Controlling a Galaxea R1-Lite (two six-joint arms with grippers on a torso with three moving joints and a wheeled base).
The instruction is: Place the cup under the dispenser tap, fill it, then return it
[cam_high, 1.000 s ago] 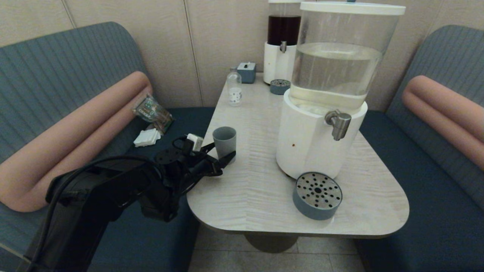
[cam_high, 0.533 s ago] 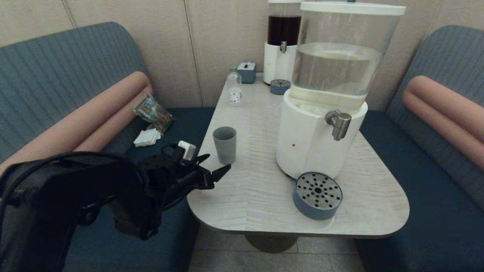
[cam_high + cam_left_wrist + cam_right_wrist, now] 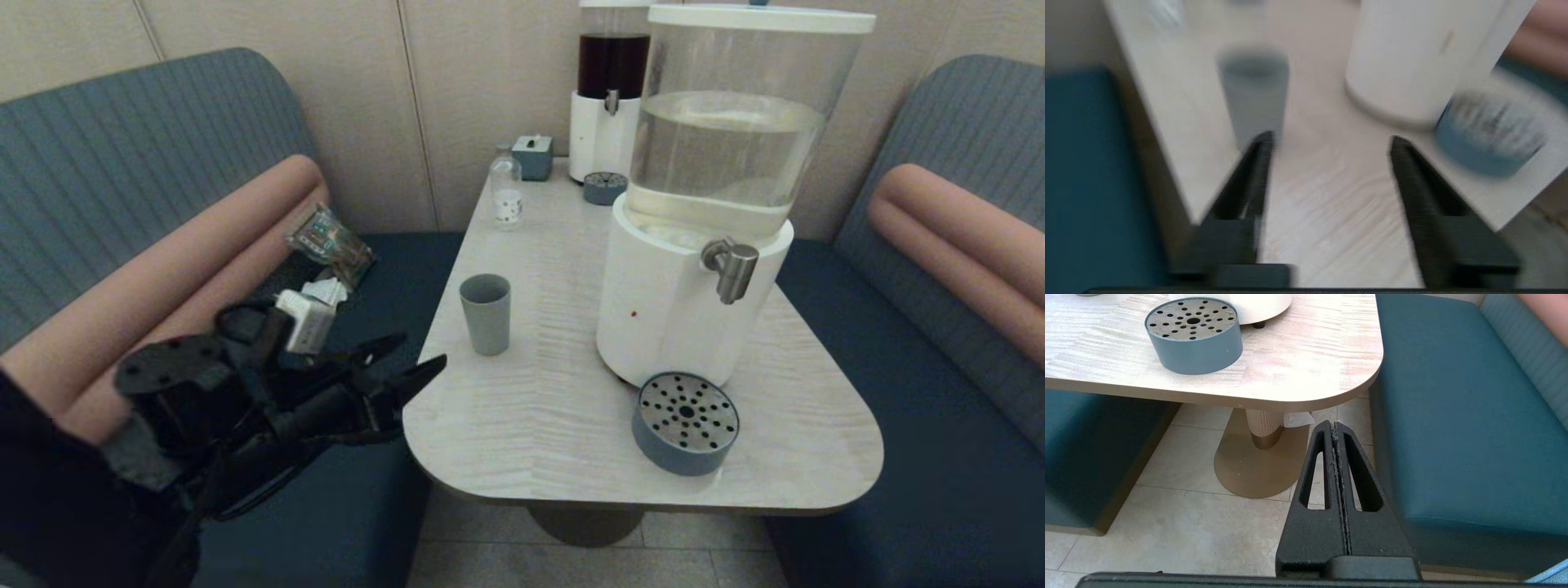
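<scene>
**Left claw open and empty beside the desk; cup stands alone**

A pale wood-grain desk (image 3: 571, 392) with rounded corners fills the centre of the head view, set between blue bench seats with pink bolsters. On its right half stands the big dispenser (image 3: 702, 245), a white base under a clear tank holding pale liquid. The dispenser tap (image 3: 732, 265), a stubby brushed-metal spout, juts from the base toward the lower right of the frame. Below the tap, near the desk's front edge, sits a round blue drip tray (image 3: 686, 423) with a perforated metal top, just beside the dispenser's base.

In the lower left of the frame, the left claw (image 3: 404, 367) hangs off the desk's left edge, over the bench. Its two black fingers are spread wide apart and hold nothing; they touch nothing that can be seen. In the left wrist view the fingers (image 3: 1249, 175) frame bare desk, with the cup beyond them.

The cup (image 3: 485, 313), a small grey-blue tumbler, stands upright near the desk's left edge, left of the dispenser and well apart from the tap, clear of the claw.

The right claw (image 3: 1334, 428) appears only in the right wrist view, its fingers pressed together, empty, low over the floor beside the right bench.

At the upper centre, a slimmer dark-liquid dispenser (image 3: 608, 98) stands against the wall.
</scene>
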